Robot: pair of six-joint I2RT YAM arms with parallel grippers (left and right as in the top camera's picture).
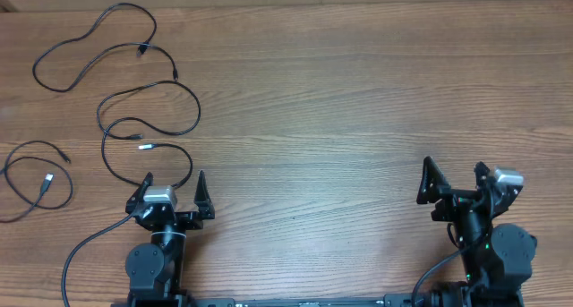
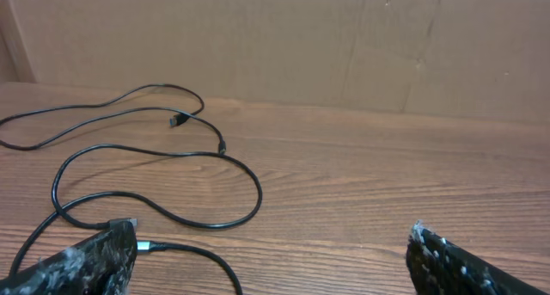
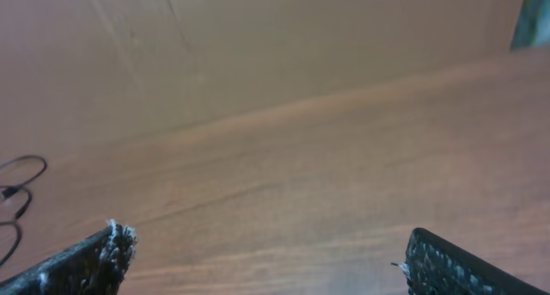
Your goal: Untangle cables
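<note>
Three black cables lie on the left of the wooden table. One loops at the far left top [image 1: 94, 38], one curls in the middle left [image 1: 152, 119] with a silver plug [image 1: 145, 147], and one coils at the left edge [image 1: 36, 177]. My left gripper [image 1: 173, 183] is open and empty, just below the middle cable; that cable [image 2: 215, 170] and its silver plug [image 2: 143, 244] show beside my left finger. My right gripper [image 1: 452, 174] is open and empty at the near right, far from the cables. A bit of cable [image 3: 17, 196] shows at the right wrist view's left edge.
A brown cardboard wall [image 2: 344, 37] stands along the table's far edge. Bare wood [image 1: 358, 101] fills the middle and right of the table. Both arm bases sit at the near edge.
</note>
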